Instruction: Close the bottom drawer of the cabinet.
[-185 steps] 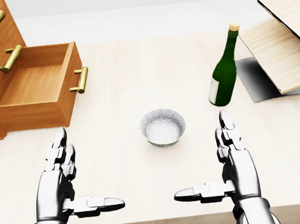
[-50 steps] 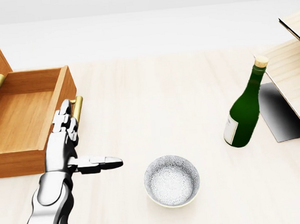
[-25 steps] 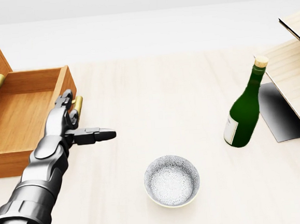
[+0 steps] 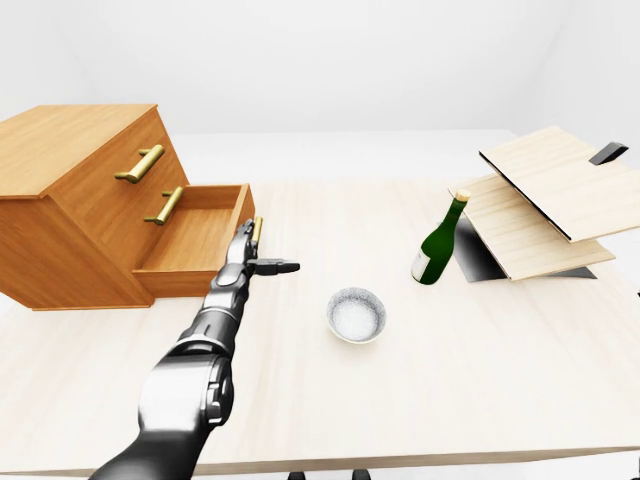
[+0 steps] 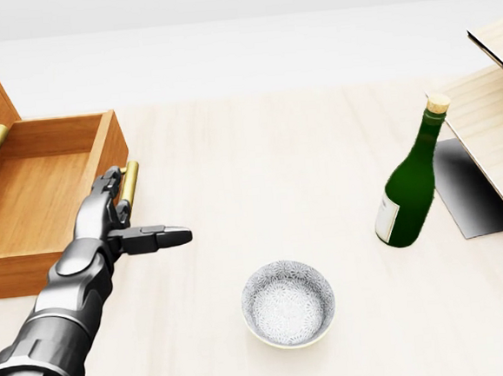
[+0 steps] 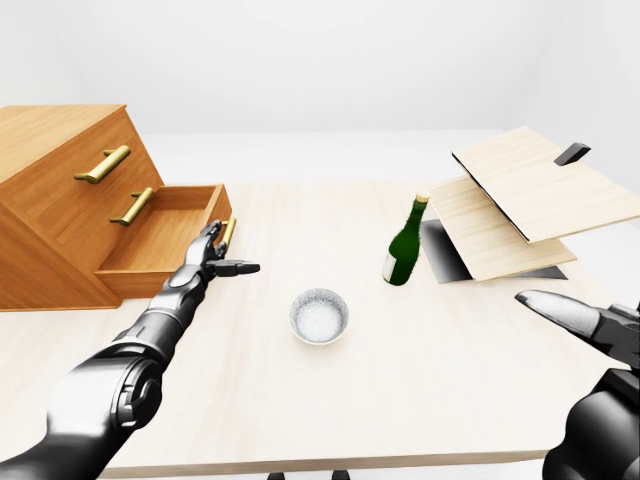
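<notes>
Tabletop — left hand open-fingered at drawer front.

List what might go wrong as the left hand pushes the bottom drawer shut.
1. The left hand is open at the bottom drawer front, fingers by the brass handle; they might catch on it.
2. It meets the drawer front near one end, so an off-centre push may skew the drawer.
3. The thumb points toward the bowl, which seems clear.

A patterned bowl sits on the table. A corked green bottle stands upright beside tilted wooden boards.
</notes>
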Controlling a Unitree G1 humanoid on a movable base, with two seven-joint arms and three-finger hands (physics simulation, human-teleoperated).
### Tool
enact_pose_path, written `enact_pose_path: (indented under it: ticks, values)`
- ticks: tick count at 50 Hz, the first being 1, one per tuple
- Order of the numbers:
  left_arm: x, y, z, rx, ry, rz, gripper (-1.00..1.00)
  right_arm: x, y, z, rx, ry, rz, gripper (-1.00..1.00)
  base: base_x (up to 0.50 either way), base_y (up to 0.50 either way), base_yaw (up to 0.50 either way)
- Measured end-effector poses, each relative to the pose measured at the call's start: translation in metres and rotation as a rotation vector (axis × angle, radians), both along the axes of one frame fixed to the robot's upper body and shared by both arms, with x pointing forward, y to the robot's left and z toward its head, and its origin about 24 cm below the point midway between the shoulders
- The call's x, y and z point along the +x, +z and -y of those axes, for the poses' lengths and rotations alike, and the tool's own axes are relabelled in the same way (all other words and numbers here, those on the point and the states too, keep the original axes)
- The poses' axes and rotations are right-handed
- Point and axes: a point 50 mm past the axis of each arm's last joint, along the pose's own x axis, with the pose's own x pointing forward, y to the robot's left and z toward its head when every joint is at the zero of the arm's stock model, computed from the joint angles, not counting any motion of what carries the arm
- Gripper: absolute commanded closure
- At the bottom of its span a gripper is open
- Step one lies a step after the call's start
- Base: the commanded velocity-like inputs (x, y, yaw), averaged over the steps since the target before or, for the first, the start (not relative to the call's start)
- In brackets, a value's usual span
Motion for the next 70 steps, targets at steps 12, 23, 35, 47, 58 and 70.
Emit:
enact_pose_path:
  ticks: [12,23,35,47,58,70]
  values:
    - [0.000,0.000,0.001,0.000,0.008,0.000,-1.00,-0.001,0.001,-0.001,-0.004,0.002,0.004,-1.00,0.00,0.00,0.00]
    - [-0.005,-0.001,-0.036,0.083,0.106,-0.019,-1.00,-0.002,0.003,-0.003,-0.009,0.006,0.021,-1.00,0.00,0.00,0.00]
    - [-0.031,-0.016,-0.100,0.197,0.257,-0.096,-1.00,-0.004,0.006,-0.005,-0.012,0.008,0.037,-1.00,0.00,0.00,0.00]
    - [-0.047,-0.020,-0.130,0.304,0.317,-0.141,-1.00,-0.005,0.007,-0.006,-0.014,0.010,0.047,-1.00,0.00,0.00,0.00]
    - [-0.058,-0.018,-0.152,0.469,0.338,-0.176,-1.00,-0.004,0.007,-0.008,-0.019,0.012,0.042,-1.00,0.00,0.00,0.00]
    - [-0.057,-0.021,-0.147,0.529,0.306,-0.188,-1.00,-0.004,0.008,-0.009,-0.024,0.014,0.046,-1.00,0.00,0.00,0.00]
